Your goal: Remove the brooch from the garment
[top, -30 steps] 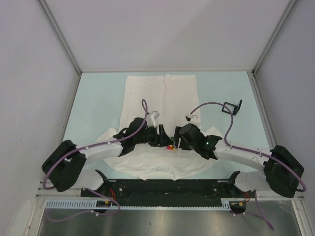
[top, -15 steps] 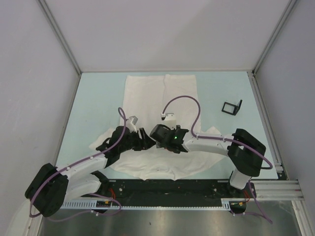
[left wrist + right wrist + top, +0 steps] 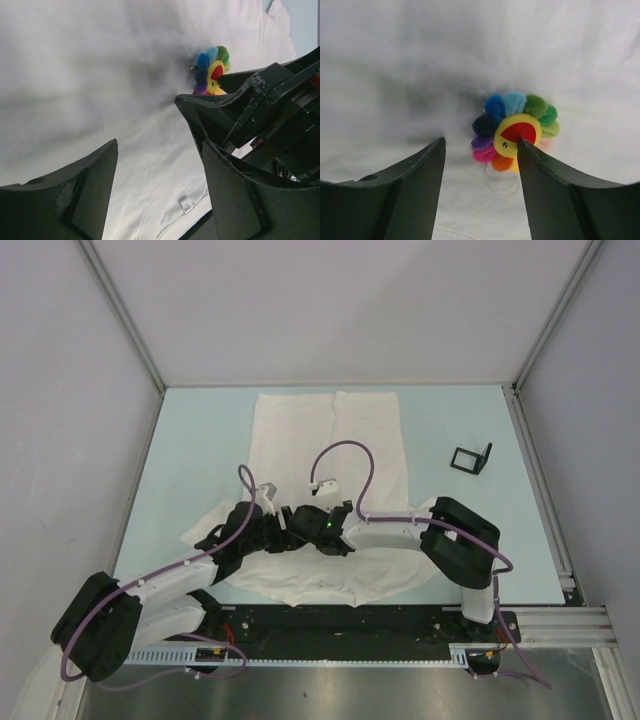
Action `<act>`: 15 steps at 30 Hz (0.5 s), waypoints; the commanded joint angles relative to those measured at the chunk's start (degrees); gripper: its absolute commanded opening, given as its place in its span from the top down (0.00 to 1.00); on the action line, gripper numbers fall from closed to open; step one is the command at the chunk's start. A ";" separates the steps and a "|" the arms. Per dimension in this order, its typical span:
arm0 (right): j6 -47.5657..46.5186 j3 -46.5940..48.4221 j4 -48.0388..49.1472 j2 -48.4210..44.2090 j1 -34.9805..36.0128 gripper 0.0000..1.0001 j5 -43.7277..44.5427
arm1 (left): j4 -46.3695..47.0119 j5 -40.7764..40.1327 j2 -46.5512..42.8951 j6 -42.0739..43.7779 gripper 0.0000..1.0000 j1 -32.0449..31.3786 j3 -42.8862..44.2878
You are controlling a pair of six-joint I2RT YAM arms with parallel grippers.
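Observation:
The garment (image 3: 330, 435) is a white T-shirt spread flat on the table, collar toward the arms. The brooch (image 3: 516, 131), a fluffy rainbow flower with a yellow-and-red centre, is pinned to the cloth. It sits just past my right gripper (image 3: 481, 147), which is open, and its centre is level with the right fingertip (image 3: 527, 150). In the left wrist view the brooch (image 3: 212, 70) lies beyond my open left gripper (image 3: 160, 170), which has only cloth between its fingers. From above, both grippers (image 3: 295, 528) meet over the shirt's chest and hide the brooch.
A small black frame-like object (image 3: 470, 458) stands on the pale blue table (image 3: 450, 420) right of the shirt. The right gripper's dark body (image 3: 272, 105) crowds the left wrist view's right side. A collar label (image 3: 185, 204) shows near the shirt's neck edge.
Both grippers have shifted left over the shirt, the right arm folding inward. The brooch, seen between them a second ago, is now hidden from above. Left jaws widened; right jaws narrowed slightly.

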 commanded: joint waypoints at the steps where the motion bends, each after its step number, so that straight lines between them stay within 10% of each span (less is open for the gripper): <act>1: 1.92 1.29 -2.17 2.36 -0.28 0.39 3.33 | 1.14 -0.61 0.22 -0.26 0.27 0.47 0.03; 15: 0.60 1.29 -2.96 3.34 1.39 0.73 9.21 | 2.55 0.53 0.57 -0.79 0.26 0.47 0.65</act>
